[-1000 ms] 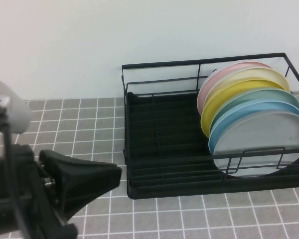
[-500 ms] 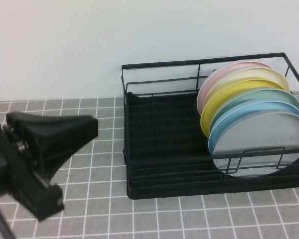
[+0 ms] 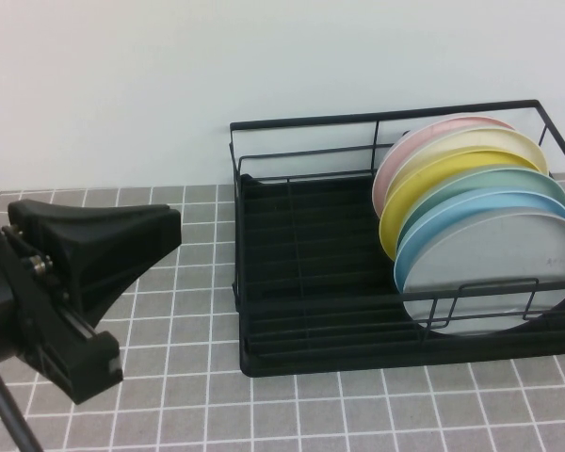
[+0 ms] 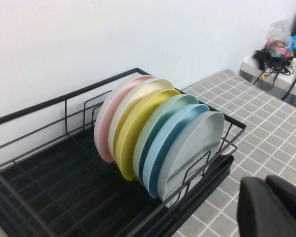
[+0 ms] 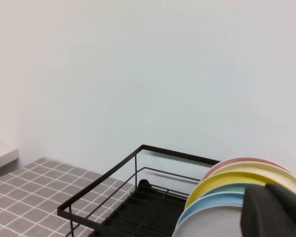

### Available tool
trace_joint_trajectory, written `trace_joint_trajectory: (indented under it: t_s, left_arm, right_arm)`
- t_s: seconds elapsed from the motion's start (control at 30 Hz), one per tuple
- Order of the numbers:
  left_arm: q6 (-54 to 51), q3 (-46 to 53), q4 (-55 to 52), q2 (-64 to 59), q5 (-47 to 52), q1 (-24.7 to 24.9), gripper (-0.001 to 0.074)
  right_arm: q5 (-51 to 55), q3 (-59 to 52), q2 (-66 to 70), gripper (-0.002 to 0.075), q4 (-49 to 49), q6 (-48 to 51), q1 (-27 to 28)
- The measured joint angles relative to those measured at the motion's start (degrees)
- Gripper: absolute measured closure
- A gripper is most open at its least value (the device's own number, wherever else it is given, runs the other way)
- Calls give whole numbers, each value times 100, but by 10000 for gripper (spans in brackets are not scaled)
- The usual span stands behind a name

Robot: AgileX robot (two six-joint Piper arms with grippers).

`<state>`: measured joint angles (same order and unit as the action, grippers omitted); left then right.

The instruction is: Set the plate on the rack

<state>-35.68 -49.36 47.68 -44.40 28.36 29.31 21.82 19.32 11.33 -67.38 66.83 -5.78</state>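
Left tool (image 3: 85, 282), a bulky black shape, filled the lower left of the high view, raised above the grey tiled bench (image 3: 292, 414) and well apart from the rack (image 3: 301, 282); whether its fingers stood open or closed could not be told, and nothing was seen in its hold. At the lower right of the left wrist view the same tool (image 4: 271, 207) appeared only as a dark mass. Right tool (image 5: 274, 210) showed as a black block at the lower right corner of its own wrist view, its opening likewise impossible to judge, and it did not appear in the high view. Across the right half of the high view, the black wire rack sat on the bench against a pale wall (image 3: 169, 85). Six plates stood on edge in a row at the rack's right end, each leaning close against the next. From the wall side toward the camera they ran: a pink plate (image 3: 424, 141), a cream plate (image 3: 490, 139), a yellow plate (image 3: 410, 202), a pale green plate (image 3: 494, 181), a light blue plate (image 3: 471, 209) and, nearest the camera, the plate (image 3: 494, 273), pale grey, resting behind the rack's front wire rail. Left of the plates, the slotted base held nothing.
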Motion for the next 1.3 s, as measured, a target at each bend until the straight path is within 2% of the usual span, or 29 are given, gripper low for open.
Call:
trace_joint_trajectory:
  t_s: [0.47, 0.57, 0.67, 0.77, 0.87, 1.03, 1.2, 1.3]
  left_arm:
    - [-143, 13, -250, 0, -230, 0, 735]
    - [593, 300, -866, 78, -1105, 0, 736]
    - [1829, 857, -2217, 418, -1907, 0, 735]
    - [2085, 1548, -3349, 969, -2166, -49, 735]
    - [2094, 2309, -3723, 1692, -2313, -342, 735]
    - [2370, 3611, -3751, 3037, -2496, -1158, 735]
    - [2872, 4372, -3805, 4056, -2335, -1998, 734]
    - [2885, 4712, -3805, 4452, -2079, -2317, 735]
  right_arm:
    - [0, 0, 0, 725, -13, 0, 0]
    - [0, 0, 0, 725, -13, 0, 0]
    - [0, 0, 0, 725, -13, 0, 0]
    - [0, 0, 0, 725, -13, 0, 0]
    - [0, 0, 0, 725, -13, 0, 0]
    - [0, 0, 0, 725, -13, 0, 0]
    - [0, 0, 0, 725, -13, 0, 0]
    - [0, 0, 0, 725, -13, 0, 0]
